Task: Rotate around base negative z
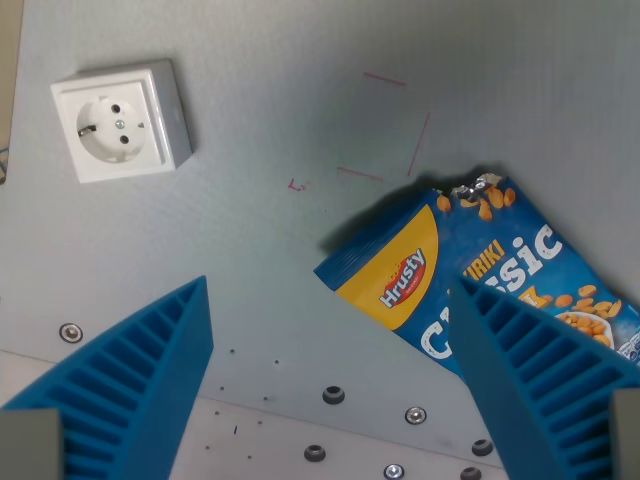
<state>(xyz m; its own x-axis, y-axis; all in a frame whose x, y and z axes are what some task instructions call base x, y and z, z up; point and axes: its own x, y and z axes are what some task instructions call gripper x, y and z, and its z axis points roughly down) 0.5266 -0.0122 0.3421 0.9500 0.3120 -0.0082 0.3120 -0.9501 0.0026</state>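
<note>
My gripper [330,330] is open, with its two blue ribbed fingers [140,380] at the bottom left and bottom right of the wrist view, and nothing between them. A blue and yellow snack bag [450,270] with a torn top lies flat on the grey table, toward the wrist view's right. The right finger covers part of the bag's lower edge. A white wall socket [120,120] sits on the table at the upper left, well away from both fingers.
Thin red pen marks [385,125] are drawn on the grey tabletop [300,100] above the bag. A pale metal plate with screws and holes [335,395] runs along the bottom edge. The edge of a tan object shows at the far left.
</note>
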